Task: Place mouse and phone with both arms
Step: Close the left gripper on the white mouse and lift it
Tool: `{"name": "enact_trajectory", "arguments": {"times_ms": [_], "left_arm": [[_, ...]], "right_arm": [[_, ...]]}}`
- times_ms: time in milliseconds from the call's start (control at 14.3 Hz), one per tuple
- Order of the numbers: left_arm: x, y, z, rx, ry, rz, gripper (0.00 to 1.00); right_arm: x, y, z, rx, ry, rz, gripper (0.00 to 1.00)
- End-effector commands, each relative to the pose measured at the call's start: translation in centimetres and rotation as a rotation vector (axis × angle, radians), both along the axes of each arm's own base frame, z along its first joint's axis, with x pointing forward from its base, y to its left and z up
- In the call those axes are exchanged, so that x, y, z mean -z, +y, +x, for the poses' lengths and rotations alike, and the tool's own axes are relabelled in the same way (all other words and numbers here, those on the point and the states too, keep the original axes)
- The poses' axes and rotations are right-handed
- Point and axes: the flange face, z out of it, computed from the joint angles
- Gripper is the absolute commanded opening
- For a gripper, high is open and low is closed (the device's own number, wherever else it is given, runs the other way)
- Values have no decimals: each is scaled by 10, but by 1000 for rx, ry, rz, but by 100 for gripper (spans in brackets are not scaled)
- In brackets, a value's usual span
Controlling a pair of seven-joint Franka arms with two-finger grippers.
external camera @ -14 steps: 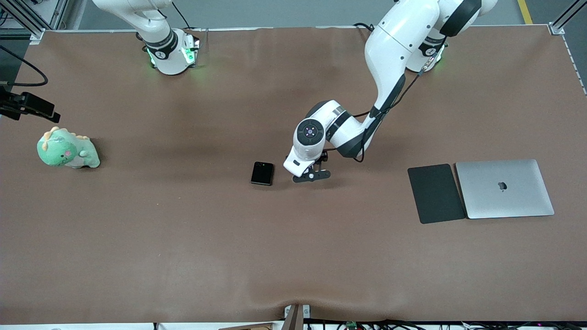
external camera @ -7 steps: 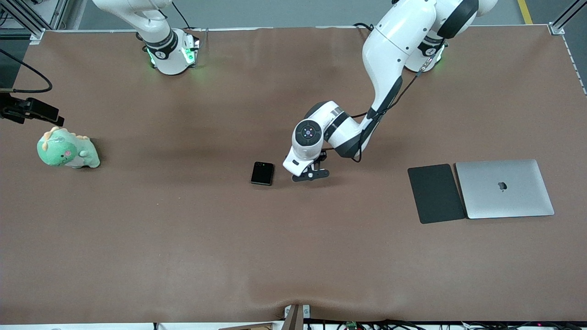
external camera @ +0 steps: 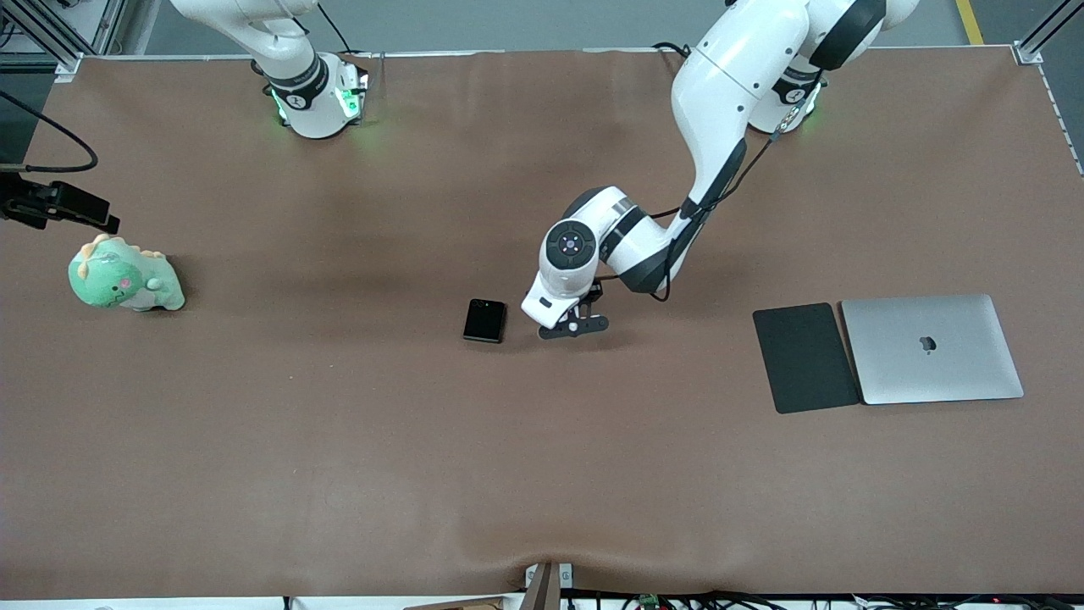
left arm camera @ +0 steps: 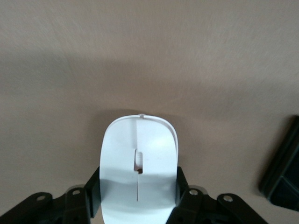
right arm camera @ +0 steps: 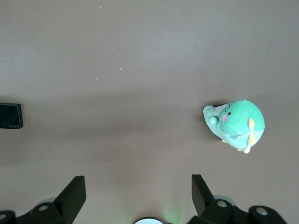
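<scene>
Left wrist view, left hand (left arm camera: 138, 198) pinching mouse (left arm camera: 138, 161), right hand (right arm camera: 135, 193) spread.

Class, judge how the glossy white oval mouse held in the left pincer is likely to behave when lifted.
The glossy white oval mouse looks rigid, so it should keep its shape. Its smooth, curved sides may slip between the left pincer fingers, which grip only its rear. It is probably light.

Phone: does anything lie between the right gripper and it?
Nothing visible does. The right gripper hangs open over bare table. The phone lies flat beside the left gripper, which is shut on the mouse. The plush dinosaur sits aside.
</scene>
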Motion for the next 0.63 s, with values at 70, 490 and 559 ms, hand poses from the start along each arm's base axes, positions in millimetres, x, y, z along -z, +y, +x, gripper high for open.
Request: {"name": "enact_trajectory", "arguments": {"times_ms": [70,490,559], "left_arm": [[-64,29,23,8,-35,31,42],[-143,87,57,16,-48,49,43],[-155,104,65,21,-48,51,43]], "right_arm": [[12,15,8,-27,28,13,100],[17,62,15,-107,28,10,100],[31,76,20,-129,55,24,100]]}}
